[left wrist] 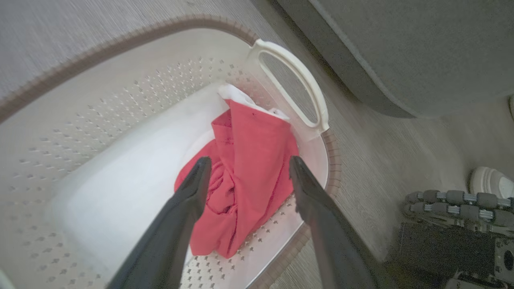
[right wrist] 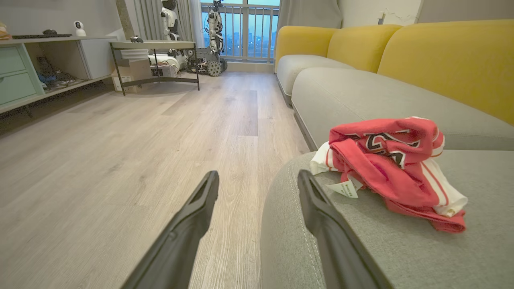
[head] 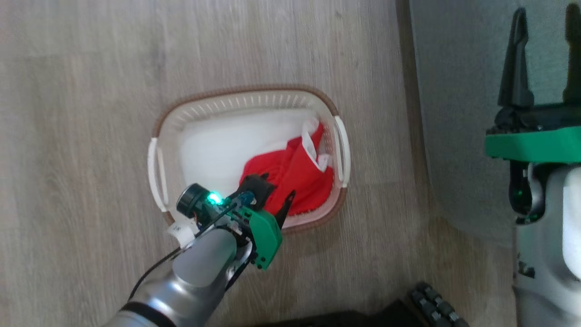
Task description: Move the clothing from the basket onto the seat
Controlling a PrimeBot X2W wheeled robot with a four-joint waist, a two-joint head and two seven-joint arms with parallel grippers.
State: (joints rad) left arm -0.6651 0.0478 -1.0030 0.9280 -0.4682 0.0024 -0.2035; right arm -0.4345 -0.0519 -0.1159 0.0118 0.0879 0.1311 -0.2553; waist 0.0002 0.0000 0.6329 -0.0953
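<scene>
A red garment point(left wrist: 253, 136) lies crumpled in the end of the basket point(head: 245, 91) closest to the seat point(head: 454, 91), pressed against the wall below the side handle. The rest of the basket floor is bare. By its look the fabric is thin, light and limp. It should sag and trail when lifted and may snag on the brown rim. The thick twisted bunch at the middle of the heap looks like the surest place to pinch, more so than the flat white-trimmed edge at the far wall.

The left gripper point(left wrist: 249, 162) reaches down into the basket with its two dark fingers spread wide, one on each side of that bunch, and holds nothing. Whether the tips touch the cloth cannot be told.

Further off, the right gripper point(right wrist: 258, 174) is also spread wide and empty. It hangs over the seat's rounded front edge, one finger above the floor and the other above the cushion. Beyond it, a lettered garment point(right wrist: 385, 160), red with white stripes and a loose tag, sits heaped on the seat near that front edge.
</scene>
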